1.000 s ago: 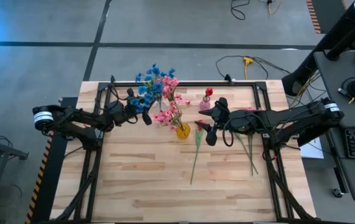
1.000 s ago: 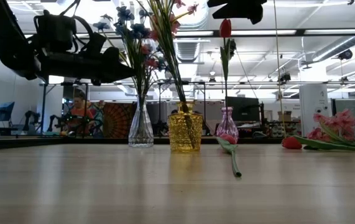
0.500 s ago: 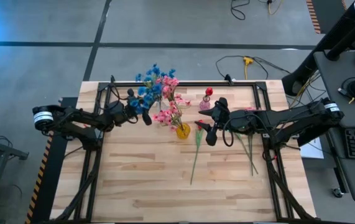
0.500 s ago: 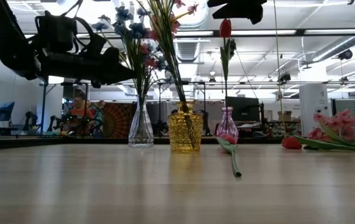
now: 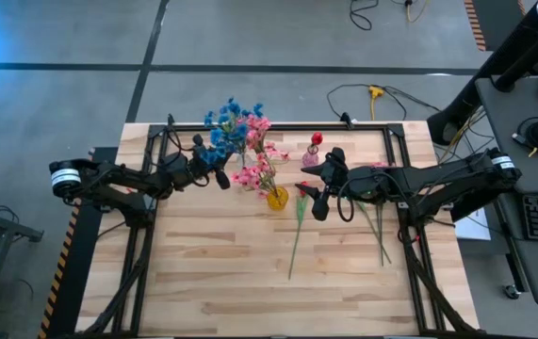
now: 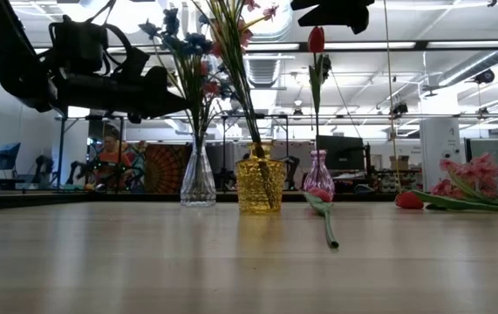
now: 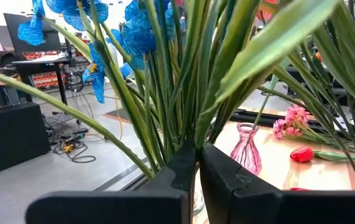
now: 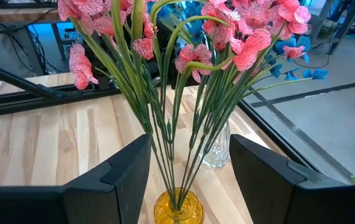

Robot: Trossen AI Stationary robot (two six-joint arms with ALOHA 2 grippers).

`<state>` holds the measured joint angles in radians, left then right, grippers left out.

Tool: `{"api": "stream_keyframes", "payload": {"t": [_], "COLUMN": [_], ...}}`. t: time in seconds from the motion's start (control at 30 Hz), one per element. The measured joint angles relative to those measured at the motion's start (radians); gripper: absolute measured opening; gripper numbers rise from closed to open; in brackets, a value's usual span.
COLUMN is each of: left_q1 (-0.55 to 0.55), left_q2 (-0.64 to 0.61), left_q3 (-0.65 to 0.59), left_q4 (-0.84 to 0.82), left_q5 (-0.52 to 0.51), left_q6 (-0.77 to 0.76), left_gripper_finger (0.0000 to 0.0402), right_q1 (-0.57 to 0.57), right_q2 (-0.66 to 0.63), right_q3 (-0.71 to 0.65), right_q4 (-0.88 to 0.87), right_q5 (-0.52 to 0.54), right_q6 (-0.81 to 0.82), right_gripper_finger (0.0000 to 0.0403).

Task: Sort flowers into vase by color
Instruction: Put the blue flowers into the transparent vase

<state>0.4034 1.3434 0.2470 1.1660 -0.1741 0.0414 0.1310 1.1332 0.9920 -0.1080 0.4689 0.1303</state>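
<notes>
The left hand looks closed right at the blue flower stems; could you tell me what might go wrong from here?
1. The left hand is shut at the stems of the blue flowers standing in the clear vase. Pulling sideways could tip that narrow vase.
2. The yellow vase with pink flowers stands close beside it, blossoms intermingling, so lifting may drag pink stems.
3. The right hand, part open, is to the right of the pink stems and could snag them.
</notes>
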Motion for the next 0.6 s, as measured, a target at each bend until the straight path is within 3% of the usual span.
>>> {"api": "stream_keyframes", "payload": {"t": [0.6], "left_q1": [-0.001], "left_q2": [0.000], "left_q3": [0.000], "left_q4": [-0.035], "left_q5": [0.000], "left_q6": [0.021], "left_gripper_finger": [0.0001], "right_q1": [0.000], "right_q2": [0.000], "right_q3": [0.000], "right_q4": [0.000], "right_q5": [0.000], "right_q6": [0.000], "right_gripper_finger": [0.0212]}}
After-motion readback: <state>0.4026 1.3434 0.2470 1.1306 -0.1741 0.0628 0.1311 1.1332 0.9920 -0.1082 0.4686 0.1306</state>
